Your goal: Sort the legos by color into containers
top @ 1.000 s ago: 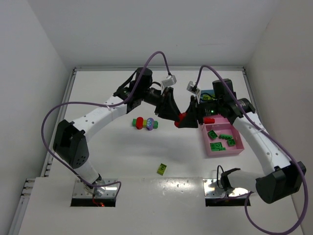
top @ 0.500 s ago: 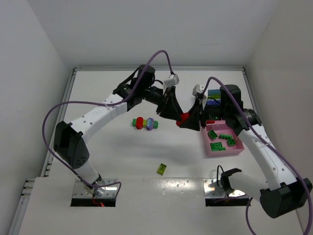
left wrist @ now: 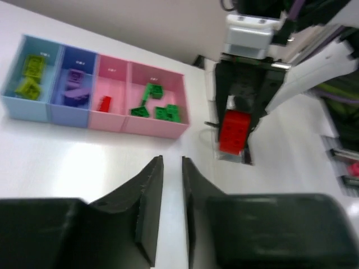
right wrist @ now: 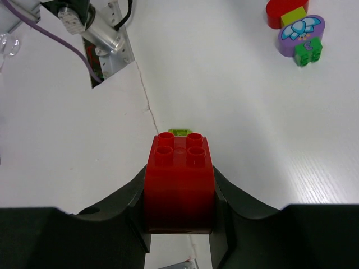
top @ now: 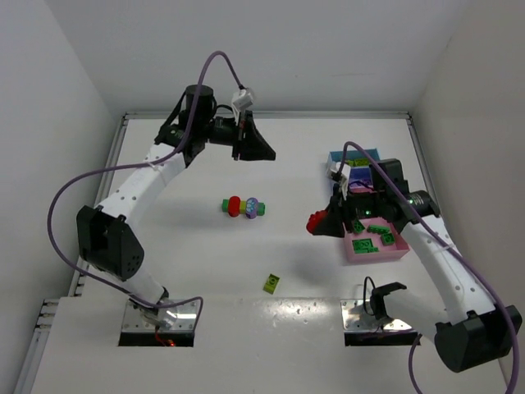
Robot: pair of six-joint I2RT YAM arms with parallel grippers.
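Our right gripper (top: 318, 222) is clamped on a red four-stud brick (right wrist: 179, 179), one finger pressed to each side and the studs facing up. It hangs over the counter (top: 205, 254) toward the right edge, just left of the pink tray of green bricks (top: 375, 257). Our left gripper (left wrist: 172, 190) sits high near the far edge, left of the middle. Its fingers are drawn almost together with only a thin slit between them, and nothing is held there. From the left wrist view we see the row of trays along the right edge. There is a pale blue tray (left wrist: 22, 109) with yellow-green bricks, then a blue tray (left wrist: 70, 115) with purple ones. A pink tray (left wrist: 109, 120) with one small red brick comes next, and the pink one with green bricks is last. In the middle of the counter lies a joined cluster of red, yellow-green, purple and green pieces (top: 244, 206). A single yellow-green brick (top: 271, 284) lies apart from it, closer to the near edge.
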